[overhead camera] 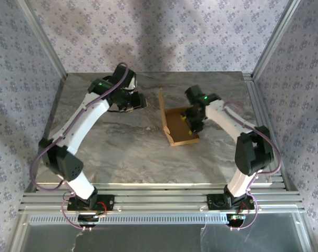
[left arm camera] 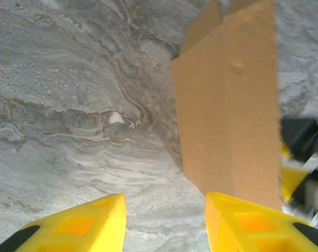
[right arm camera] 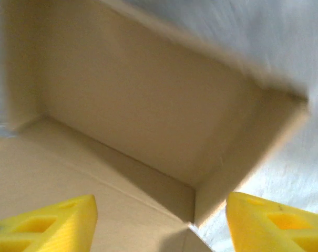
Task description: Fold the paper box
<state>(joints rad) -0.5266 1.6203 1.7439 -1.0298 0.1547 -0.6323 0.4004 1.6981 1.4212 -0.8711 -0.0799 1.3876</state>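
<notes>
Right hand point(overhead camera: 192, 124) hovers spread wide over paper box point(overhead camera: 178, 132).

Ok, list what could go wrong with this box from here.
1. The upright flap of the paper box stands unheld; it may flop flat.
2. The right gripper, open low over the box floor, could snag a wall when lifting out.
3. The left gripper sits apart from the flap, bracing nothing.

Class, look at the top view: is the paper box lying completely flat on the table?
No: the paper box has one long side panel standing upright along its left edge, above the table.
</notes>
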